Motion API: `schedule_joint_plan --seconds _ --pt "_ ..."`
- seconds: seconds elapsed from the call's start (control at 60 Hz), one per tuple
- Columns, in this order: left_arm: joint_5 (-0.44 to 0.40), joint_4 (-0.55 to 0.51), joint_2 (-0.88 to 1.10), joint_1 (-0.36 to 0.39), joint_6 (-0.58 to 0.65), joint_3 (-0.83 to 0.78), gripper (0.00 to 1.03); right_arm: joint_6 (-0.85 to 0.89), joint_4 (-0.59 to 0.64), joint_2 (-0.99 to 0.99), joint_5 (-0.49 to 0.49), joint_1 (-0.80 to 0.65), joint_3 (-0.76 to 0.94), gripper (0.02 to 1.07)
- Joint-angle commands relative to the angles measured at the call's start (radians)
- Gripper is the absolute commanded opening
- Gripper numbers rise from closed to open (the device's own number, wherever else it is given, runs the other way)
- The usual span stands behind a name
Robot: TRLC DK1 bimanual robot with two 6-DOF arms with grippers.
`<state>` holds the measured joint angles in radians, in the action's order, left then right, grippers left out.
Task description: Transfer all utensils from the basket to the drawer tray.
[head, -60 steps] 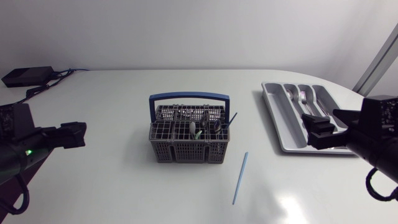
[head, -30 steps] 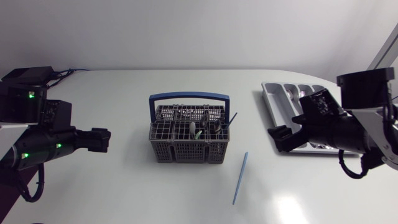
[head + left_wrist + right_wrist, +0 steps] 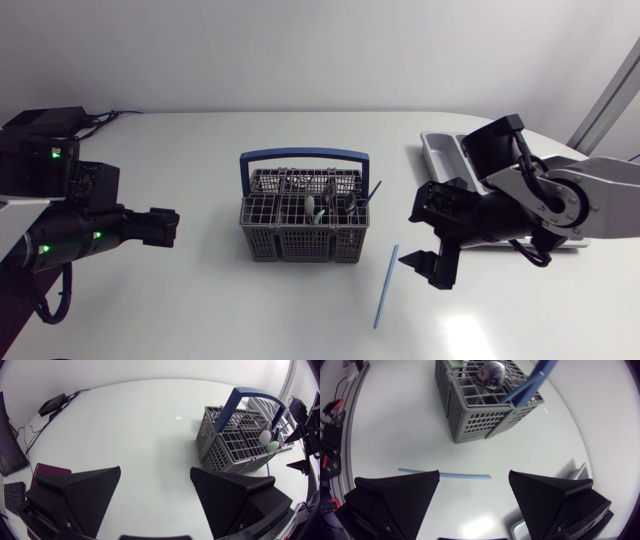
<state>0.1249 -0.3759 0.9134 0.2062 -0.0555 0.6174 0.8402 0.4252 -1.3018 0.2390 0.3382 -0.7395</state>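
The grey wire basket [image 3: 305, 230] with a blue handle [image 3: 304, 155] stands mid-table and holds several utensils, among them spoons [image 3: 322, 207]. A thin blue stick [image 3: 386, 287] lies on the table to its front right. My right gripper [image 3: 430, 268] hangs open just right of the stick; in the right wrist view the blue stick [image 3: 445, 474] lies ahead of that gripper [image 3: 474, 502], with the basket [image 3: 480, 410] beyond. The grey drawer tray [image 3: 440, 152], partly hidden by my right arm, holds a fork [image 3: 489, 153]. My left gripper [image 3: 165, 228] is open, left of the basket [image 3: 235, 445], and empty [image 3: 155, 505].
A black box [image 3: 45, 122] with cables sits at the table's back left corner. Bare white table lies between my left gripper and the basket and along the front edge.
My right arm has swung left from over the tray and turned its gripper down beside the blue stick. My left arm came in toward the basket, then held still.
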Motion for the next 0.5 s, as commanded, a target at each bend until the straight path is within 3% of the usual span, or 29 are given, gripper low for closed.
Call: schedule_joint_plan --seconds 0.0,0.217,0.283,0.483 --pt "-0.001 0.008 0.012 0.009 0.023 -0.001 0.97 0.111 0.017 -0.008 0.000 0.033 0.019 1.02" --pt "-0.001 0.009 0.013 0.029 0.054 -0.013 0.97 0.378 0.155 -0.165 -0.040 0.099 -0.070 1.01" --pt "-0.001 0.008 0.013 0.033 0.063 -0.019 0.97 0.454 0.193 -0.211 -0.060 0.111 -0.090 0.97" --pt "-0.002 0.003 0.002 0.044 0.080 -0.028 0.97 0.579 0.248 -0.304 -0.086 0.139 -0.153 0.92"
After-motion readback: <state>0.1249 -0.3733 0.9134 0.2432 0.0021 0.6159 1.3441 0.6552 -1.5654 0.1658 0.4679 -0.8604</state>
